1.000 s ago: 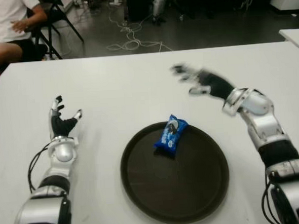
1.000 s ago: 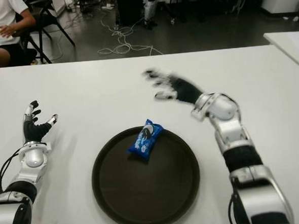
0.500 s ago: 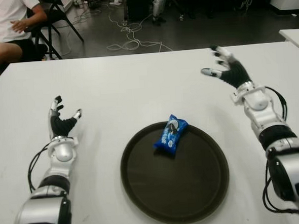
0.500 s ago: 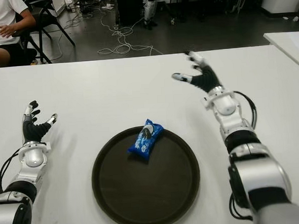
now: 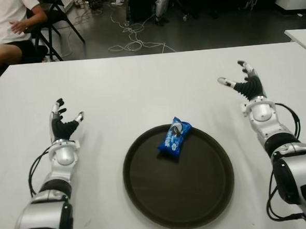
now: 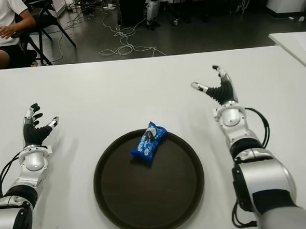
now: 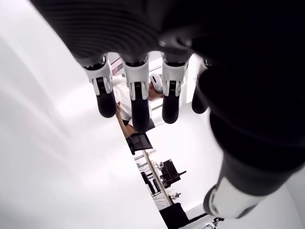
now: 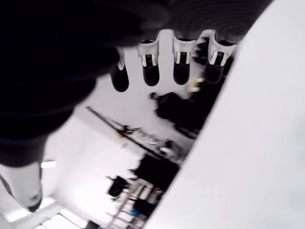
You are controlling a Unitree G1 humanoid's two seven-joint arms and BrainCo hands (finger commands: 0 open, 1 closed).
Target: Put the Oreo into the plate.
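Oreo packet [image 5: 174, 137], blue, lay inside dark round plate [image 5: 199, 194], at plate's far part, one end near rim. Plate sat on white table [image 5: 130, 84], near its front edge. Right hand [image 5: 246, 85] showed right of plate and beyond it, well apart, fingers spread, held nothing. Left hand [image 5: 62, 125] showed left of plate, well apart, fingers relaxed and parted, empty. Person [image 5: 4, 25] in white shirt sat beyond table's far-left corner. Cables [image 5: 133, 40] lay on floor behind table.
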